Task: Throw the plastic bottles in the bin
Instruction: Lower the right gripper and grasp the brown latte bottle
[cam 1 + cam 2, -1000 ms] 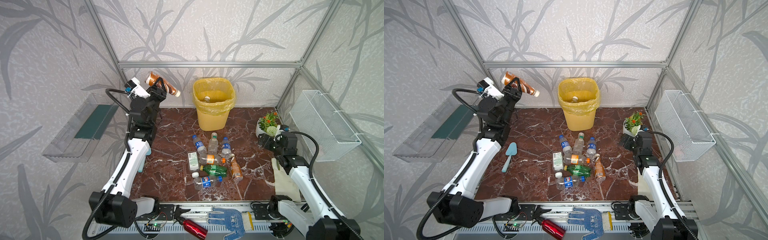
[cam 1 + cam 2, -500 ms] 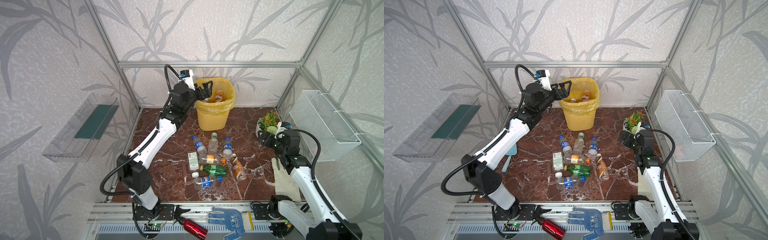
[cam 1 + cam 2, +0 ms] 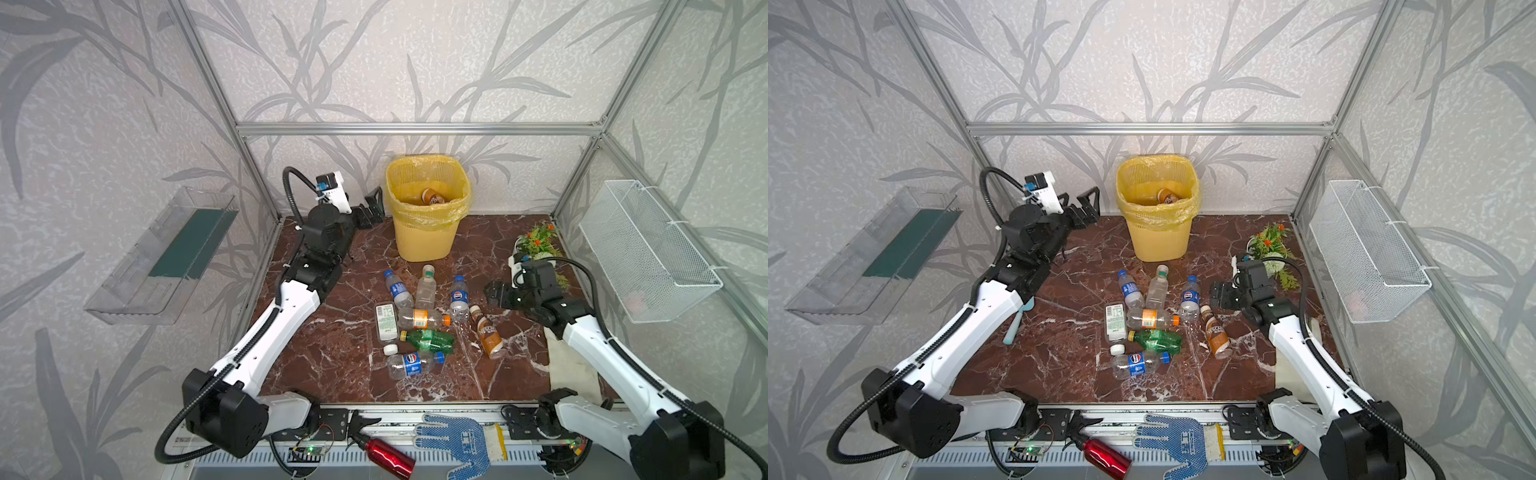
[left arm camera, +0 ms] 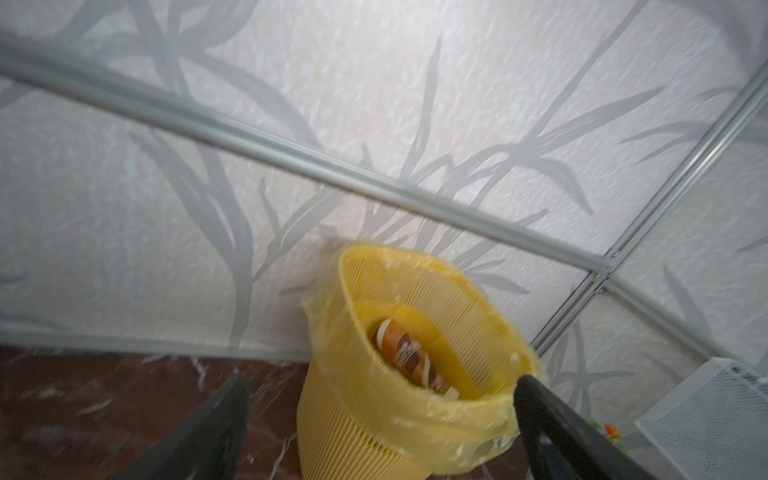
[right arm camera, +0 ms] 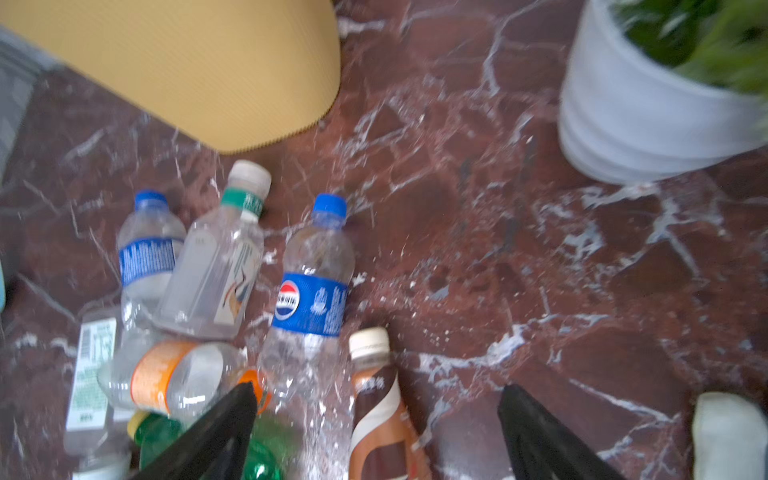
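1. Already one brown bottle (image 3: 432,196) is seen lying inside the bin (image 3: 424,241), at the tabletop's (image 3: 340,365) 12 o'clock.
2. About eight bottles (image 3: 422,319) are left lying mid-tabletop, none yet binned.
3. Left claw (image 3: 372,205), at the bin's 9 o'clock, is held open and empty; right claw (image 3: 490,296), at the pile's 3 o'clock, likewise.

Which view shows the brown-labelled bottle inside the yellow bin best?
The left wrist view: it looks down into the bin and shows the brown-labelled bottle along its length. Both top views show only one end. The right wrist view shows only the bin's outer wall.
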`<state>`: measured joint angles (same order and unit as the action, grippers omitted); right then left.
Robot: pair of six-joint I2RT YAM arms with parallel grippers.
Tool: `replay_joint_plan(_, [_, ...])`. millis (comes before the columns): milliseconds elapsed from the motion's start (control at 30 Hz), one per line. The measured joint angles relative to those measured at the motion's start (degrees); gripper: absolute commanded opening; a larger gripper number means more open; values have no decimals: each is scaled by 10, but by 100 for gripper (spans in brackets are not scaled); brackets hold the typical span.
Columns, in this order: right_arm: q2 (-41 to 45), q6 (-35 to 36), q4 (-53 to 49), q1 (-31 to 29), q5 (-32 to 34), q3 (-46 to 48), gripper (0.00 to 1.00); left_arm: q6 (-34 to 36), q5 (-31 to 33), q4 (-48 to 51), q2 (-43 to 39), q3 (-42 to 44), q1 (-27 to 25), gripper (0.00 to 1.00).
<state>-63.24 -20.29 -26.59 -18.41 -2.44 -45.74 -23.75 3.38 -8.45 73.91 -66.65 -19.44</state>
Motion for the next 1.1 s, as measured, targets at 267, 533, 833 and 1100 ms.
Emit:
replay_joint_plan(267, [-59, 23, -105, -62, 33, -3, 88, -52, -2, 59, -36, 129, 61, 99])
replay_joint_plan(533, [-152, 44, -160, -68, 50, -15, 74, -77, -5, 60, -64, 156, 79, 99])
replay_joint_plan(833, [-228, 44, -187, -88, 52, -46, 53, -80, -7, 63, -63, 167, 83, 99])
replay_joint_plan(1100, [-229, 50, -191, -88, 52, -60, 39, -80, -5, 64, -63, 185, 87, 99])
